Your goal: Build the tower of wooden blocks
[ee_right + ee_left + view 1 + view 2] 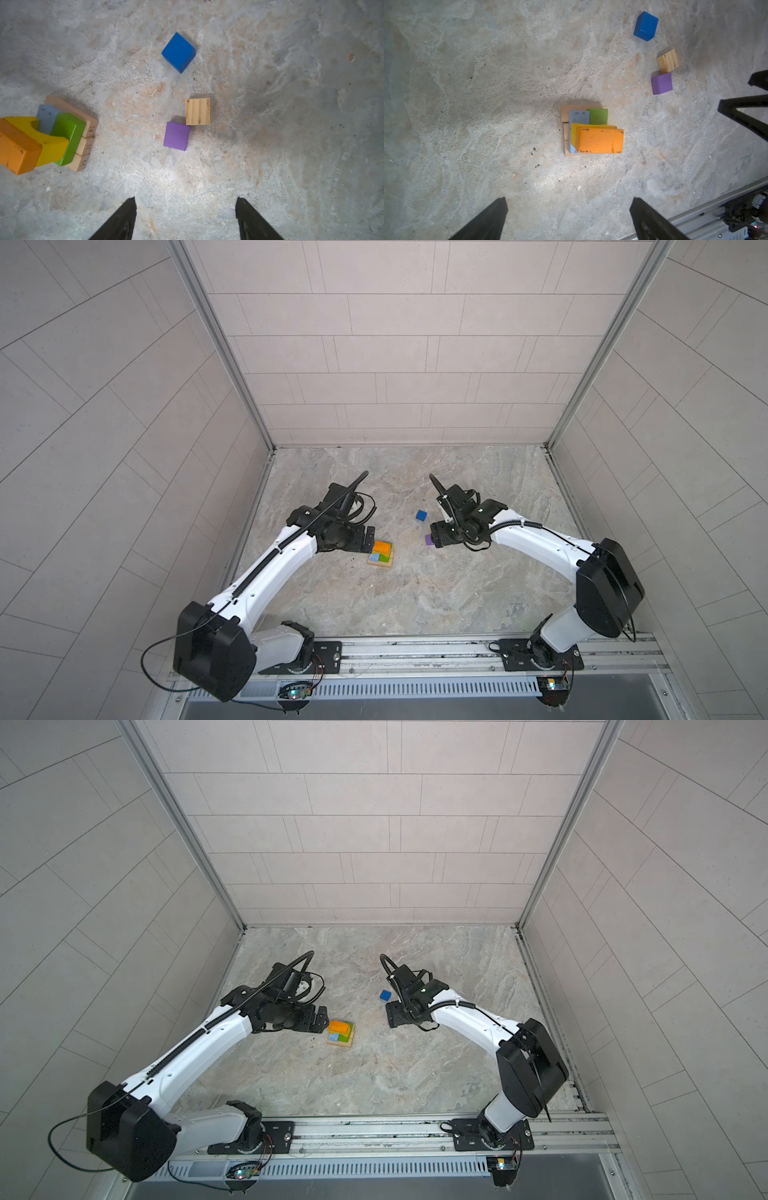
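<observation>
- From my station I see the wood block tower (380,554) standing left of the middle of the grey marbled tabletop (415,601) in both top views.
- Its base is three plain tan wooden bars (86,143) laid side by side. In the right wrist view I can read 58, 31 and 29 printed on their ends.
- On that base a light-blue wooden bar (579,117) and a green wooden bar (598,116) lie side by side.
- Across those two sits a yellow wooden block (49,143) with a rounded notch cut into one side.
- A chipped orange wooden bar (600,140) lies on top and covers only part of the layers below it.
- Three pieces lie loose to the tower's right.
- The dark-blue wooden cube (421,515) is the farthest back. Nearer me, the purple wooden cube (176,136) and the plain tan wooden cube (197,111) meet at a corner.
- My left gripper (569,204) has its jaws spread wide with nothing between them.
- In the top views it hangs just beside the tower's left side, and the left wrist view shows the tower beyond its fingertips, not touching them.
- My right gripper (186,199) has its jaws apart and empty too.
- The purple and tan cubes lie just beyond its fingertips, and the tower is well off to its side.
- In both top views this gripper hides the tan cube.
</observation>
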`<action>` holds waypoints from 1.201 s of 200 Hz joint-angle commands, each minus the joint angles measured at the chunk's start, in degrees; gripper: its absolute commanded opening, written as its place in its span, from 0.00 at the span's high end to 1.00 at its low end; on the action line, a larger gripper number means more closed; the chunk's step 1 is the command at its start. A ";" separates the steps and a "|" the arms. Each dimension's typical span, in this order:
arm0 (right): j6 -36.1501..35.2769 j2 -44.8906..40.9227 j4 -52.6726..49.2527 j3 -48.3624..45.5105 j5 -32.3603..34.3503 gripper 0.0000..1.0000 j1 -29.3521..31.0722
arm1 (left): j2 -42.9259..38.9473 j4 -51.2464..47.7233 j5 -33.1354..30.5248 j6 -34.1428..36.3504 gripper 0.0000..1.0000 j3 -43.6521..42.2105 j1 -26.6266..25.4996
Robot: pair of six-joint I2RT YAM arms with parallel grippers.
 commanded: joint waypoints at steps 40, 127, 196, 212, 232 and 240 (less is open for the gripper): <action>-0.07 7.01 0.45 2.41 1.71 0.29 0.97 | -3.94 2.29 6.38 -0.06 0.00 -0.91 3.44; 1.08 13.05 2.54 4.78 4.39 0.43 2.21 | -4.29 6.66 12.67 -1.13 0.00 -2.51 7.30; 2.08 15.54 3.58 6.01 3.46 0.45 2.41 | -3.82 6.48 14.48 -0.65 0.00 -2.43 8.29; 2.46 15.98 4.01 5.92 3.46 0.46 2.44 | -3.79 6.61 14.69 -0.68 0.00 -2.47 8.39; 2.65 16.66 4.40 6.09 3.29 0.47 2.49 | -3.68 6.67 14.96 -0.63 0.00 -2.53 8.48; 2.73 16.98 4.51 6.19 3.16 0.48 2.55 | -3.71 6.70 15.05 -0.67 0.00 -2.57 8.57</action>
